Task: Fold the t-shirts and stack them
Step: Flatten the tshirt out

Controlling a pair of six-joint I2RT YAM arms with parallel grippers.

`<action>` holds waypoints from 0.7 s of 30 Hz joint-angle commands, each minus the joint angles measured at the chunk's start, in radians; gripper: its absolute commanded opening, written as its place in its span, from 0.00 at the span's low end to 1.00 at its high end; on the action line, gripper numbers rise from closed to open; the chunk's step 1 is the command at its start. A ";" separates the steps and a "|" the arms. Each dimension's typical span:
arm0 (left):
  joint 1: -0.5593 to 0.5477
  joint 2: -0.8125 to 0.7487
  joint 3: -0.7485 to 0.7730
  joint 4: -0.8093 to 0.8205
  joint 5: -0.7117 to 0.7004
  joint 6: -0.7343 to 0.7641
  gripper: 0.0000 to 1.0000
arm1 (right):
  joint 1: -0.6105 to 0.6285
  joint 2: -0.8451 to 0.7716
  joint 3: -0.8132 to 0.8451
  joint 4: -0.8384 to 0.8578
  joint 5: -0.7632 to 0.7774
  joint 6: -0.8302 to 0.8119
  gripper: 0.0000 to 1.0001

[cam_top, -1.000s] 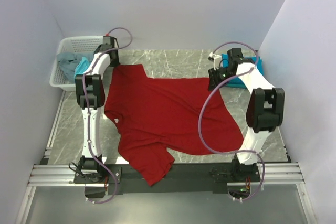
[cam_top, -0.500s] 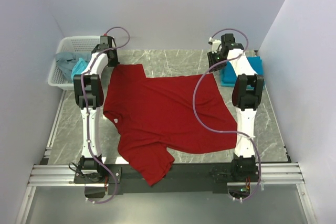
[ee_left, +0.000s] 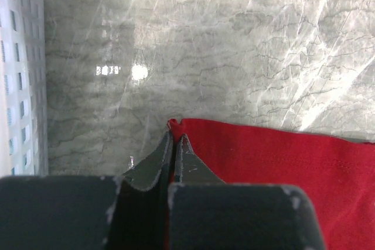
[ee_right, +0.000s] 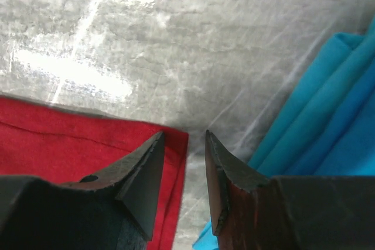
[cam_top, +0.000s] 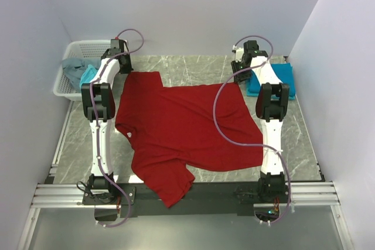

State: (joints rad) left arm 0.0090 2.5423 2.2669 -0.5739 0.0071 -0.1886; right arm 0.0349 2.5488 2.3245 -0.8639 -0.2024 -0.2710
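My left gripper (ee_left: pixel 176 144) is pinched tight on a corner of the dark red t-shirt (cam_top: pixel 187 127), at the upper left of the cloth in the top view, with a little nub of red poking out past the tips. That pins one end of the far edge so the cloth can be handled as a straight line.

My right gripper (ee_right: pixel 183 136) stands with its jaws partly apart, holding nothing, right over the opposite corner at the upper right. One finger is above the red, the other above bare table (ee_right: pixel 176 45). I'd say that's lined up for a matching pinch.

The shirt lies spread flat mid-table, one sleeve trailing off the near edge. The folded teal-blue t-shirt (cam_top: pixel 284 74) sits just beside my right gripper. That's the stack, I reckon. More shirts (cam_top: pixel 79 71) wait in the basket (cam_top: pixel 88 45), upper left.
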 commanded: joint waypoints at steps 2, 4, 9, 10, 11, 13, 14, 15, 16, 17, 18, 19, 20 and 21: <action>0.028 -0.024 0.029 -0.004 0.004 -0.014 0.00 | 0.020 0.025 0.029 -0.026 0.009 0.012 0.37; 0.026 -0.028 0.029 -0.004 0.004 -0.012 0.00 | 0.020 0.025 0.023 -0.027 0.000 0.010 0.31; 0.017 -0.053 0.033 -0.001 0.008 -0.014 0.00 | 0.019 -0.016 -0.027 -0.011 -0.020 0.000 0.00; 0.017 -0.056 0.034 -0.001 0.010 -0.014 0.00 | 0.019 -0.022 -0.036 -0.009 -0.026 0.001 0.00; 0.013 -0.059 0.034 -0.001 0.010 -0.014 0.00 | 0.019 -0.028 -0.036 -0.007 -0.028 -0.002 0.00; 0.011 -0.070 0.034 0.000 0.016 -0.015 0.00 | 0.017 -0.050 -0.036 0.005 -0.028 0.000 0.00; 0.008 -0.074 0.034 0.002 0.019 -0.015 0.00 | 0.016 -0.062 -0.036 0.011 -0.025 0.000 0.00; 0.006 -0.086 0.034 0.003 0.024 -0.015 0.00 | 0.014 -0.090 -0.036 0.025 -0.020 0.000 0.00; 0.005 -0.094 0.037 0.002 0.031 -0.018 0.00 | 0.014 -0.105 -0.025 0.029 -0.019 0.000 0.00; 0.003 -0.105 0.045 0.003 0.040 -0.021 0.00 | 0.013 -0.137 -0.017 0.032 -0.017 0.000 0.00; 0.003 -0.129 0.046 0.011 0.048 -0.029 0.00 | 0.014 -0.154 -0.002 0.035 -0.017 -0.004 0.00; 0.003 -0.142 0.049 0.012 0.050 -0.029 0.00 | 0.013 -0.173 0.007 0.037 -0.017 -0.005 0.00; 0.003 -0.155 0.060 0.016 0.057 -0.032 0.00 | 0.014 -0.208 0.016 0.036 -0.023 -0.008 0.00; 0.003 -0.189 0.062 0.023 0.063 -0.037 0.00 | 0.013 -0.225 0.025 0.037 -0.029 -0.010 0.00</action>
State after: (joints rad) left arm 0.0090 2.5172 2.2669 -0.5781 0.0364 -0.2058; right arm 0.0479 2.4866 2.2978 -0.8547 -0.2249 -0.2699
